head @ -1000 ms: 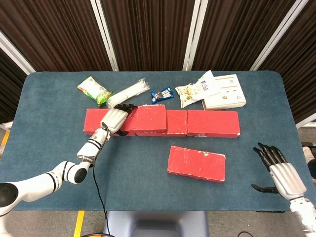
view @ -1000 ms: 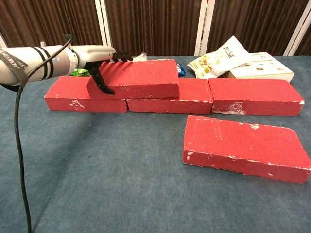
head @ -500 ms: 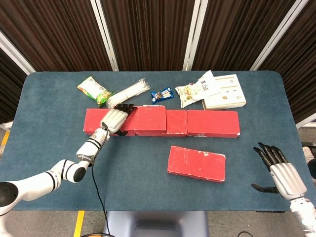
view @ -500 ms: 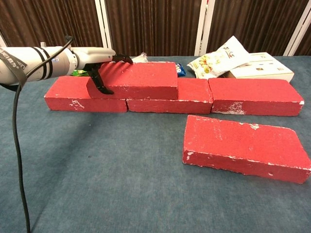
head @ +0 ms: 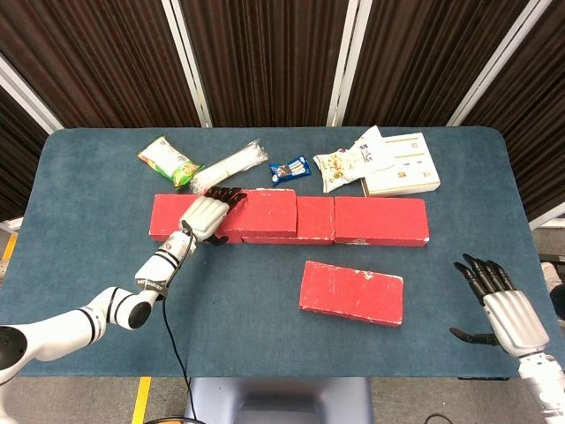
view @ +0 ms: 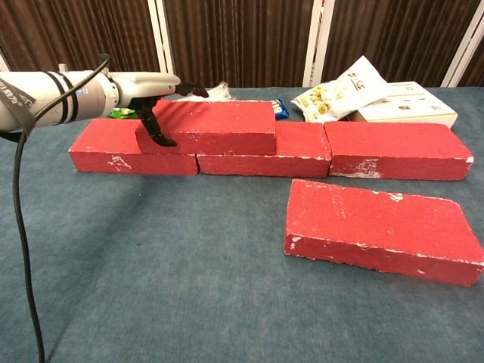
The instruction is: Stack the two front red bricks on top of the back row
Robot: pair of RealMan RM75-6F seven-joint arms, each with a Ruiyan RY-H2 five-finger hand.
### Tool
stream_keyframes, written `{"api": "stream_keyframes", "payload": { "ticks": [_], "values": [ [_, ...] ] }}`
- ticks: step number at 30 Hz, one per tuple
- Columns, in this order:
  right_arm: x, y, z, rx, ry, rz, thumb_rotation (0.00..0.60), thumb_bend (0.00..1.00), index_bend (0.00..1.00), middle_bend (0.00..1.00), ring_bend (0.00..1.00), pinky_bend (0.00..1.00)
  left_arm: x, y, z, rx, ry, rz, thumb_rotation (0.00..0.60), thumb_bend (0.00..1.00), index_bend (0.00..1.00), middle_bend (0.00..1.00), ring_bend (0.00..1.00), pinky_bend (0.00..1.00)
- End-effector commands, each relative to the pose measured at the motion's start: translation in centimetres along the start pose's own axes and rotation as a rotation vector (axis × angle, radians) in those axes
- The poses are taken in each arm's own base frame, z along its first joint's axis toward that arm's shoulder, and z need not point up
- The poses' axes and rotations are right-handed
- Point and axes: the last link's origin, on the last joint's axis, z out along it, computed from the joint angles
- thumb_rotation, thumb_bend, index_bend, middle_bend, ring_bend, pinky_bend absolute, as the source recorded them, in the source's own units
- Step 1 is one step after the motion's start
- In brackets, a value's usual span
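Back row (head: 380,221) of red bricks: lies on the blue table (head: 88,283) with its long axis running left to right, well clear of every table edge. Behind its left part lie a green snack bag (head: 169,162) and a white packet (head: 229,166); behind its middle, a small blue packet (head: 290,168); behind its right part, a snack pouch (head: 353,161) and a white box (head: 402,164). A broad strip of bare table runs in front of the row on the left.

Left hand (head: 206,215): reaches in from the near left on a white arm, palm down over the left end of the stacked brick (head: 265,212). Its dark fingers (view: 189,88) lie over the top face, and the thumb hangs down in front of the brick's front face near its left end in the chest view, as the hand opens to let go of that end. The stacked brick rests on the row's left and middle bricks, long axis parallel to the row.

Front brick (head: 351,292): lies flat on the table in front of the row's middle and right bricks, apart from them, long axis roughly left to right and slightly skewed, with open table on all sides.

Right hand (head: 499,309): hovers to the right of the front brick, near the table's near right corner, back upward, fingers apart and empty.
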Motion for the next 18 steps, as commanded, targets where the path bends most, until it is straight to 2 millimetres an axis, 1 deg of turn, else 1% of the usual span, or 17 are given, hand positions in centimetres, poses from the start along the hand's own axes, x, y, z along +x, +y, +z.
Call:
{"api": "stream_keyframes", "payload": {
  "ticks": [1, 3, 6, 7, 9, 10, 12, 13, 15, 18],
  "values": [
    [-0.1, -0.1, 0.1, 0.007, -0.003, -0.001, 0.6, 0.1, 0.0, 0.0, 0.0, 0.0, 0.6, 0.1, -1.3, -0.027, 0.045, 0.017, 0.6, 0.28, 0.0, 0.0, 0.0, 0.05],
    [-0.3, -0.4, 0.2, 0.03, -0.013, 0.01, 0.6, 0.1, 0.0, 0.0, 0.0, 0.0, 0.8, -0.2, -3.0, -0.044, 0.08, 0.045, 0.6, 0.28, 0.0, 0.0, 0.0, 0.05],
    [-0.9, -1.0, 0.8, 0.079, -0.028, 0.053, 0.6, 0.1, 0.0, 0.0, 0.0, 0.0, 0.1, -1.8, -7.6, -0.047, 0.132, 0.113, 0.6, 0.27, 0.0, 0.0, 0.0, 0.05],
    [-1.4, -1.3, 1.3, 0.085, -0.027, 0.075, 0.6, 0.1, 0.0, 0.0, 0.0, 0.0, -0.6, -2.8, -9.9, -0.034, 0.14, 0.13, 0.6, 0.27, 0.0, 0.0, 0.0, 0.05],
    [-2.5, -2.1, 2.0, 0.098, -0.026, 0.101, 0.6, 0.1, 0.0, 0.0, 0.0, 0.0, -2.1, -4.2, -13.5, -0.001, 0.134, 0.137, 0.6, 0.27, 0.0, 0.0, 0.0, 0.05],
    [-3.4, -2.7, 2.5, 0.111, -0.053, 0.105, 0.6, 0.1, 0.0, 0.0, 0.0, 0.0, -3.2, -5.1, -15.8, 0.023, 0.126, 0.138, 0.6, 0.27, 0.0, 0.0, 0.0, 0.05],
    [-4.5, -3.8, 3.3, 0.134, -0.095, 0.136, 0.6, 0.1, 0.0, 0.0, 0.0, 0.0, -5.0, -6.5, -18.8, 0.063, 0.117, 0.126, 0.6, 0.27, 0.0, 0.0, 0.0, 0.05],
    [-5.1, -4.7, 3.9, 0.145, -0.118, 0.157, 0.6, 0.1, 0.0, 0.0, 0.0, 0.0, -6.1, -7.6, -20.4, 0.099, 0.115, 0.109, 0.6, 0.27, 0.0, 0.0, 0.0, 0.05],
    [-5.7, -6.0, 5.6, 0.15, -0.124, 0.155, 0.6, 0.1, 0.0, 0.0, 0.0, 0.0, -7.9, -9.6, -22.6, 0.182, 0.118, 0.08, 0.6, 0.27, 0.0, 0.0, 0.0, 0.05],
    [-6.7, -7.9, 7.9, 0.148, -0.148, 0.108, 0.6, 0.1, 0.0, 0.0, 0.0, 0.0, -9.3, -11.3, -24.4, 0.262, 0.143, 0.058, 0.6, 0.27, 0.0, 0.0, 0.0, 0.05]
  ]
}}
